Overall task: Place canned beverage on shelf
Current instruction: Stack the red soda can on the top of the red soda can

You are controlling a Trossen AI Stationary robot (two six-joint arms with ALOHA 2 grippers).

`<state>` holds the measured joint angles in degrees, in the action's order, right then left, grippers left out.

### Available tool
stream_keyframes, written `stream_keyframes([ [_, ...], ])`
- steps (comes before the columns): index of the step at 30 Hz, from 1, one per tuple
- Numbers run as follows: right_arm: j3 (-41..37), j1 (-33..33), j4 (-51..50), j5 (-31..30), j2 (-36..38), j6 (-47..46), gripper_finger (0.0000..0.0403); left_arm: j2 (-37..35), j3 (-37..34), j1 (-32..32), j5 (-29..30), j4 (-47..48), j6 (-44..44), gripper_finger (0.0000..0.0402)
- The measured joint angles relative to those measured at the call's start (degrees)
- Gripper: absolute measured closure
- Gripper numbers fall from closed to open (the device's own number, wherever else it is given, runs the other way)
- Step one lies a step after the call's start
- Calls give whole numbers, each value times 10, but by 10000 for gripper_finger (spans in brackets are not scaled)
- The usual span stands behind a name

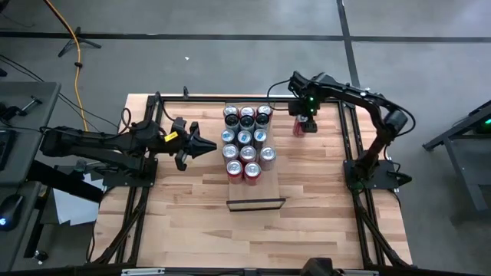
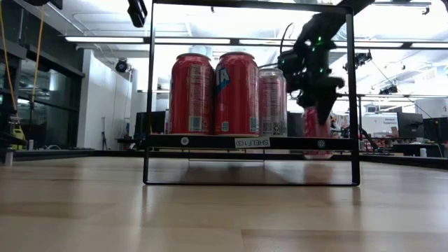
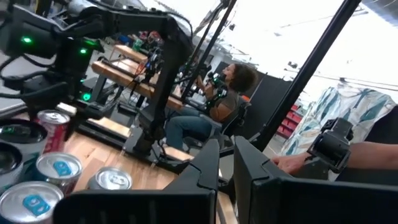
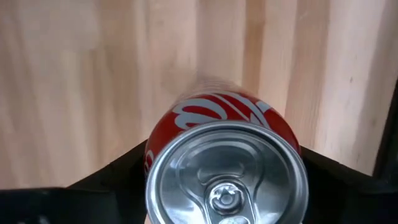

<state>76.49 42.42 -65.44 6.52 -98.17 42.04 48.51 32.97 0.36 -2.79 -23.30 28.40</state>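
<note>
The red can [image 1: 304, 125] is found standing upright on the tabletop [image 1: 322, 222], off the shelf [image 1: 255, 201] and near the far right corner, just beside the block of cans [image 1: 247, 142] already stored on the board. Its long axis is vertical and its pull-tab lid is pointed straight up, as is seen in the right wrist view, where the lid [image 4: 227, 174] is looked down on from directly above.

The right end effector [image 1: 304, 116] is positioned over this can, so the can lies straight below it and between its two dark fingers [image 4: 109, 177], one to each side of the body. The fingers are seen closed on the can's sides, and the can is now gripped. A downward, top-side grasp is judged to be in place, with the can's upright axis to be kept during the lift.

The right arm is clearly the nearer one. The left end effector [image 1: 201, 145] is held on the other side of the stored cans, its fingers together and gripping nothing, well apart from the red can.

From the can, open board on the shelf is judged to lie toward the near end, past the stored rows
</note>
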Motion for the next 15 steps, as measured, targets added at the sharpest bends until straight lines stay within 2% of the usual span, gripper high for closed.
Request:
stream_keyframes([
  [7,58,-20,-77,-13,87,-41,117,0,0,21,5,-6,-34,401],
  [12,136,-59,-80,-83,147,-136,117,0,16,57,9,-4,-44,401],
  [15,194,-80,-76,-101,155,-184,117,0,40,83,9,3,-73,402],
])
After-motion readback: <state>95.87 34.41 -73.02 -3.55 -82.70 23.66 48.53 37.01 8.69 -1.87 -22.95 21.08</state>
